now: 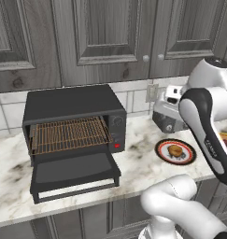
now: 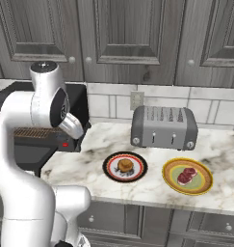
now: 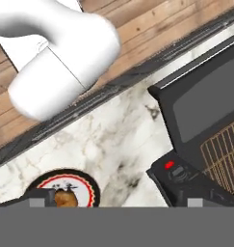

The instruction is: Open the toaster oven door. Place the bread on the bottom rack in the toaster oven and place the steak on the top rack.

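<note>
Your gripper [image 3: 116, 202] has its jaws spread as wide as they go, and you hold nothing and touch nothing; in the hand view the two dark fingertips [image 3: 36, 198] just show at the 6 o'clock edge, far apart.

Between them, at about 7 o'clock in that view, lies the one bread [image 3: 65, 198] on its red-rimmed plate [image 3: 87, 185]. At 3 o'clock you see the toaster oven door [image 3: 205, 99] folded down flat, with the oven's red light [image 3: 169, 165] near 5 o'clock.

In the left base view, the single toaster oven [image 1: 70, 105] sits at 9 o'clock, its door hanging open toward the counter edge. You can see one copper wire rack [image 1: 68, 134] clearly inside; whether a second sits beneath it you cannot tell.

In the right base view, count two plates: the bread's at 6 o'clock, and a yellow plate [image 2: 203, 185] at 4 o'clock carrying the one steak [image 2: 187, 175]. One silver slot toaster [image 2: 164, 127] stands behind them, at 3 o'clock. All rest on the marble counter [image 2: 152, 159].
</note>
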